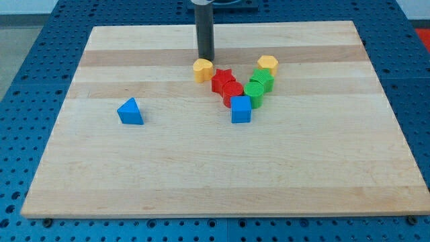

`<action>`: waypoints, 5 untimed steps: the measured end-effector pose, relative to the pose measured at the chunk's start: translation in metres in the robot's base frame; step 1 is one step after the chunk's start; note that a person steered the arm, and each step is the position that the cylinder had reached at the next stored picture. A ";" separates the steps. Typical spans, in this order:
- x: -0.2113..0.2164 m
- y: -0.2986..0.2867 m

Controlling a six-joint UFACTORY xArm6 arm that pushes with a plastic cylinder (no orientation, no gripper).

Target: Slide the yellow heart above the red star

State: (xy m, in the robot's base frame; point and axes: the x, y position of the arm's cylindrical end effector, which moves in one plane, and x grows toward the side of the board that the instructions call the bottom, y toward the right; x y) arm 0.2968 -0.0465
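The yellow heart lies on the wooden board, just left of and slightly above the red star; the two touch or nearly touch. My tip stands right behind the yellow heart at its upper edge, touching or almost touching it. The rod rises straight up out of the view's top.
A red block sits below the red star. A blue cube lies below that. Two green blocks and a yellow hexagon lie to the right. A blue triangle sits alone at the left.
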 end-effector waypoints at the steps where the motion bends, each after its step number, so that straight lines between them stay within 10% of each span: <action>1: -0.003 -0.026; 5: 0.069 -0.051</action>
State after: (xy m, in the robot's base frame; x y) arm 0.3654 -0.0974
